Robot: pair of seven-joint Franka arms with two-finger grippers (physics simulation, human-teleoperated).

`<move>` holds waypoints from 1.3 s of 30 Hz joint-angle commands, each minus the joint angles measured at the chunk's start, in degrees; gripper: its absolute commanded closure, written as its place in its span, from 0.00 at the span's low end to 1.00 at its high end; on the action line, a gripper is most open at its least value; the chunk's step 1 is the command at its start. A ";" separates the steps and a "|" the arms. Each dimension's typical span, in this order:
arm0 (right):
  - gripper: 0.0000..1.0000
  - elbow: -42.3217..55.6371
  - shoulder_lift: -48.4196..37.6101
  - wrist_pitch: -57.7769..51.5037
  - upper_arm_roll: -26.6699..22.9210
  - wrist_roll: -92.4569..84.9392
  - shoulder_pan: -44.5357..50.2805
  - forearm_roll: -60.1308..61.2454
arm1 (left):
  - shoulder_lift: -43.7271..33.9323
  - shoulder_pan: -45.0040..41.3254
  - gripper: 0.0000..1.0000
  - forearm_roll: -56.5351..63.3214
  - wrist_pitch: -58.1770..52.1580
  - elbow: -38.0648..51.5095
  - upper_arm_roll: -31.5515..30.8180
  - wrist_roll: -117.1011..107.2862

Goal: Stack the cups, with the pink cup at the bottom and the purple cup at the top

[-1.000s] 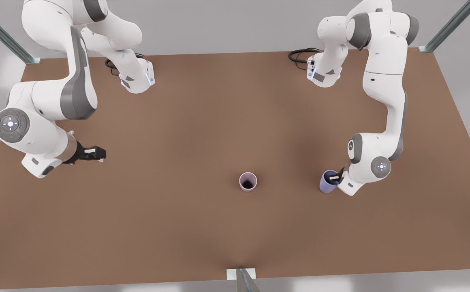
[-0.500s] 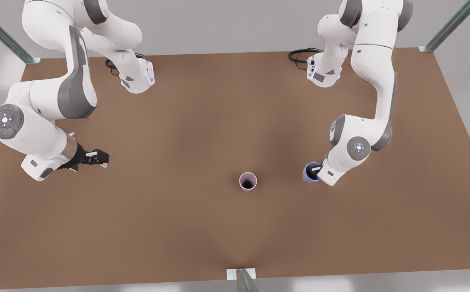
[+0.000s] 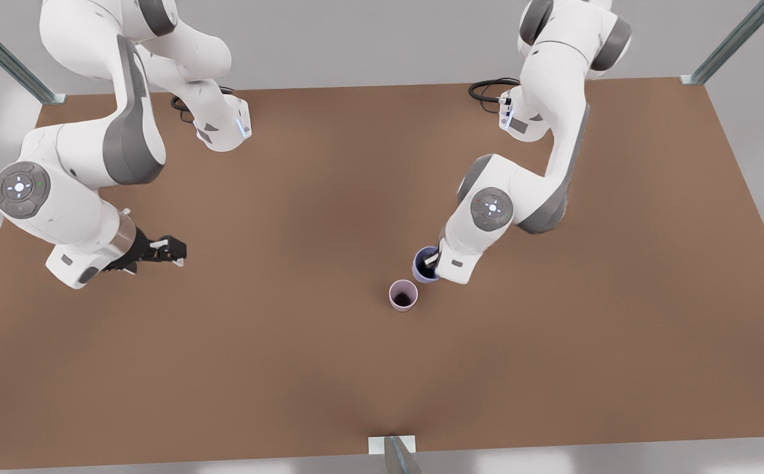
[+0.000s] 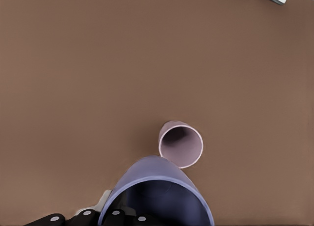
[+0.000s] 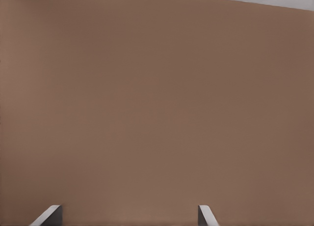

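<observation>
Left end effector (image 3: 429,263) grips purple cup (image 3: 423,264); pink cup (image 3: 403,294) empty.

Left gripper (image 3: 429,263) fingers clamped, right gripper (image 3: 174,250) fingers spread, hovering

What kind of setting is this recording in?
Likely a simulated tabletop test cell: a bare brown table, metal frame posts at its corners, and two arm bases mounted on its far edge.
</observation>
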 commanded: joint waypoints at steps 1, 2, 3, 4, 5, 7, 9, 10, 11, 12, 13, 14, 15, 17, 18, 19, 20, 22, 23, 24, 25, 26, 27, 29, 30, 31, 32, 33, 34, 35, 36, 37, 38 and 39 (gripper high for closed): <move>0.00 -0.03 0.00 0.00 0.00 -0.01 -0.02 0.00 | 0.46 -0.44 0.79 -1.80 0.04 0.52 -0.01 -0.03; 0.00 -0.03 -0.09 -0.17 0.00 -0.01 -0.02 0.00 | 2.93 -0.88 0.79 -1.97 0.21 3.52 -0.09 -1.00; 0.00 -0.03 -0.09 -0.08 0.00 -0.01 -0.02 0.00 | 4.60 -0.97 0.79 -2.76 0.22 5.71 -0.01 -1.00; 0.00 -0.03 -0.09 -0.08 0.00 -0.01 -0.02 0.00 | 5.66 -0.97 0.79 -2.76 0.22 7.03 -0.01 -1.00; 0.00 -0.03 -0.09 -0.08 0.00 0.08 0.07 0.00 | 6.36 -0.88 0.79 -2.85 0.22 7.91 -0.01 -1.00; 0.00 -0.03 -0.09 -0.08 0.00 0.08 0.07 0.00 | 7.94 -0.88 0.79 -3.11 0.30 9.05 -0.01 -1.08; 0.00 -0.03 -0.09 -0.08 0.00 0.08 0.07 0.00 | 8.73 -0.80 0.79 -3.73 2.06 9.05 -0.01 -1.08; 0.00 -0.03 -0.09 -0.08 0.00 0.08 0.06 -0.09 | 9.00 -0.71 0.79 -3.73 2.41 9.05 -0.01 -1.00; 0.00 -0.03 -0.09 -0.08 0.00 0.08 -0.02 -0.09 | 9.17 -0.62 0.79 -3.73 2.85 9.05 -0.01 -0.82; 0.00 -0.03 -0.09 -0.08 0.00 0.08 0.07 -0.18 | 9.26 -0.53 0.79 -3.82 3.03 8.97 -0.01 -0.65; 0.00 -0.03 -0.09 -0.08 0.09 0.08 0.07 -0.26 | 9.61 -0.53 0.79 -3.82 3.12 8.97 -0.01 -0.56; 0.00 -0.03 -0.09 0.00 0.09 0.08 0.07 -0.26 | 9.79 -0.44 0.79 -4.00 3.20 8.97 -0.01 -0.47; 0.00 -0.03 -0.09 -0.08 0.09 0.08 0.07 -0.26 | 10.32 -0.44 0.79 -4.00 3.38 8.88 0.08 -0.38; 0.00 -0.12 -0.09 -0.17 0.09 0.08 0.07 -0.26 | 10.93 -0.09 0.79 -4.08 3.82 8.79 -0.01 -0.29; 0.00 -0.03 -0.09 -0.08 0.17 -0.01 0.07 -0.35 | 11.37 -0.09 0.79 -4.08 3.82 8.79 -0.01 -0.29; 0.00 -0.03 -0.09 -0.08 0.70 -0.01 0.07 -0.53 | 11.63 -0.09 0.79 -4.52 3.82 8.70 -0.01 -0.29; 0.00 -0.03 -0.09 -0.08 0.79 -0.01 0.07 -0.53 | 11.64 -0.18 0.79 -5.14 3.73 8.44 -0.01 -0.29; 0.00 -0.03 -0.09 0.00 0.79 -0.01 0.07 -0.53 | 11.64 -0.27 0.79 -5.05 3.64 8.17 -0.01 -0.21; 0.00 0.05 -0.09 0.00 0.79 -0.01 0.07 -0.53 | 11.72 -0.36 0.79 -5.05 3.64 8.17 -0.01 -0.29; 0.00 -0.03 -0.09 0.00 0.79 -0.01 0.07 -0.53 | 11.72 -0.44 0.79 -5.14 3.64 8.17 0.08 -0.29; 0.00 -0.03 -0.09 0.00 0.79 -0.01 0.07 -0.53 | 11.81 -0.53 0.79 -5.14 3.73 8.17 -0.01 -0.29; 0.00 0.05 -0.09 0.00 0.79 -0.01 0.07 -0.53 | 12.07 -0.53 0.79 -5.22 3.82 8.17 -0.01 -0.29; 0.00 0.05 -0.09 0.00 0.79 -0.01 0.07 -0.44 | 12.16 -0.62 0.79 -5.23 4.35 8.17 -0.01 -0.38; 0.00 0.05 -0.09 -0.08 0.88 0.08 0.07 -0.44 | 12.60 -0.71 0.79 -5.14 4.70 8.17 -0.01 -0.29; 0.00 0.05 -0.09 -0.08 0.79 -0.01 0.07 -0.44 | 12.69 -0.71 0.79 -5.14 4.96 8.09 -0.01 -0.29; 0.00 0.05 -0.09 -0.08 0.88 0.08 0.15 -0.44 | 12.95 -0.71 0.79 -5.14 4.96 8.09 -0.01 -0.21; 0.00 0.05 -0.09 -0.08 0.88 -0.01 0.15 -0.44 | 13.30 -0.71 0.79 -5.14 4.96 8.09 0.08 -0.12; 0.00 -0.03 -0.09 -0.08 0.88 -0.01 0.15 -0.35 | 13.30 -0.62 0.79 -5.14 4.96 8.09 -0.01 -0.12; 0.00 0.05 -0.09 -0.08 0.88 -0.01 0.15 -0.35 | 13.39 -0.53 0.79 -5.14 5.05 8.09 0.08 -0.12; 0.00 0.05 -0.09 -0.08 0.88 -0.01 0.15 -0.35 | 13.57 -0.53 0.79 -5.05 4.96 8.09 0.08 -0.12; 0.00 -0.03 -0.09 -0.08 0.88 0.08 0.15 -0.35 | 13.66 -0.53 0.79 -5.05 4.96 8.09 0.08 -0.12; 0.00 0.05 -0.09 -0.08 0.88 0.08 0.15 -0.35 | 13.66 -0.53 0.79 -4.96 5.05 7.56 0.08 -0.03; 0.00 0.05 -0.09 -0.08 0.88 -0.01 0.15 -0.35 | 13.66 -0.53 0.79 -4.87 5.05 7.56 0.08 -0.03; 0.00 0.05 -0.09 -0.08 0.88 0.08 0.15 -0.35 | 13.66 -0.53 0.79 -4.87 5.57 7.30 0.08 -0.03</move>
